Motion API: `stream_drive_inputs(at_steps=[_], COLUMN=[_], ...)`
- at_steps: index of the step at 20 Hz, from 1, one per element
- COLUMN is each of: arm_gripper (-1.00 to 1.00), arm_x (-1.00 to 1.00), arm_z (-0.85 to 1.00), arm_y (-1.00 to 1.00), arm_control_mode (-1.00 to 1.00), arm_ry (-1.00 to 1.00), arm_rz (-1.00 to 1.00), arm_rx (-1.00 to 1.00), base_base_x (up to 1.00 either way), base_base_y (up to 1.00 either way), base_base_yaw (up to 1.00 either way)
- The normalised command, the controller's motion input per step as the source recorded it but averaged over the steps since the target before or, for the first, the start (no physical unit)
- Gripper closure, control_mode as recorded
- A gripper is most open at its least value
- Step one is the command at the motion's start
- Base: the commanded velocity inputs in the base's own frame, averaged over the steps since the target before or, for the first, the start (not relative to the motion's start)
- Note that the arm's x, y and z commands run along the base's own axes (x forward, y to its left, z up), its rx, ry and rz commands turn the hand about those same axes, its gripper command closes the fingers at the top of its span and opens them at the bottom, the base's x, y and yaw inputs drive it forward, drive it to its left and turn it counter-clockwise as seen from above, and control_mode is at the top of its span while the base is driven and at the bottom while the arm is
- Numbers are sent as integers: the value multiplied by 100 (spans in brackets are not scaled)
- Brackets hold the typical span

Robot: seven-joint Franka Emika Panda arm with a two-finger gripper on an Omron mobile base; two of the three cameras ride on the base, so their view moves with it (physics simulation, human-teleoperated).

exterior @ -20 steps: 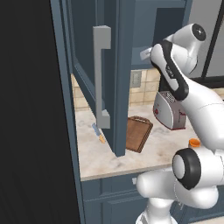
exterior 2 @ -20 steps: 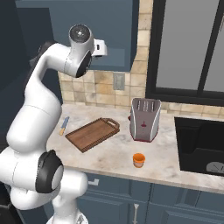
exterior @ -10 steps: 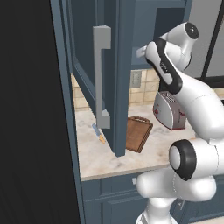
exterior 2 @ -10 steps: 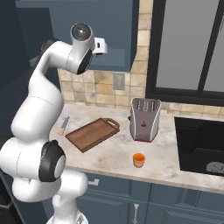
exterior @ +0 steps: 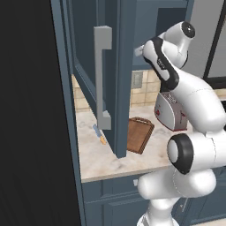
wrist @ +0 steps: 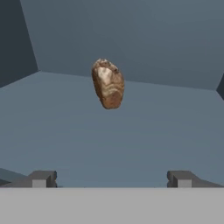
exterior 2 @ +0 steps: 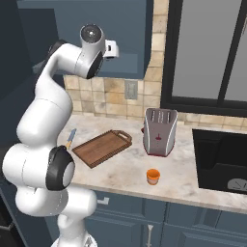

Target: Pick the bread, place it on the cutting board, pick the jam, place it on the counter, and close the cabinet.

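The bread [wrist: 108, 83], a tan-brown lump, lies on the blue-grey shelf inside the cabinet [exterior 2: 130, 34], straight ahead of my gripper [wrist: 111, 179] and some way off. The fingertips [wrist: 41, 178] stand wide apart with nothing between them, so the gripper is open. In the base views my hand is raised at the cabinet's opening, behind the open door [exterior: 90, 66]. The dark-brown cutting board [exterior 2: 102, 147] lies bare on the counter [exterior 2: 120, 171] below. The small orange jam [exterior 2: 153, 176] stands on the counter near its front edge, in front of the toaster.
A silver toaster [exterior 2: 159, 131] stands right of the board. A knife [exterior 2: 71, 138] lies left of it by the wall. A dark sink [exterior 2: 219, 159] is set in at the right. The open door with its long handle [exterior: 102, 77] juts out over the counter's left part.
The arm's upper links have swung slightly toward the cabinet. The gripper stays open and the things on the counter have not moved.
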Motion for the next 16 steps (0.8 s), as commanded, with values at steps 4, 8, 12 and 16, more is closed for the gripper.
stream_drive_inputs(at_steps=[4, 8, 12, 16], arm_gripper=[-100, -100, -100, -100], arm_x=[21, 22, 23, 24], arm_z=[0, 0, 0, 0], arm_y=[8, 14, 8, 4], arm_control_mode=[-100, -100, -100, -100], arm_ry=[0, 0, 0, 0], arm_rz=[0, 0, 0, 0], arm_rx=[0, 0, 0, 0], base_base_x=[0, 0, 0, 0], base_base_y=[0, 0, 0, 0], base_base_yaw=[0, 0, 0, 0])
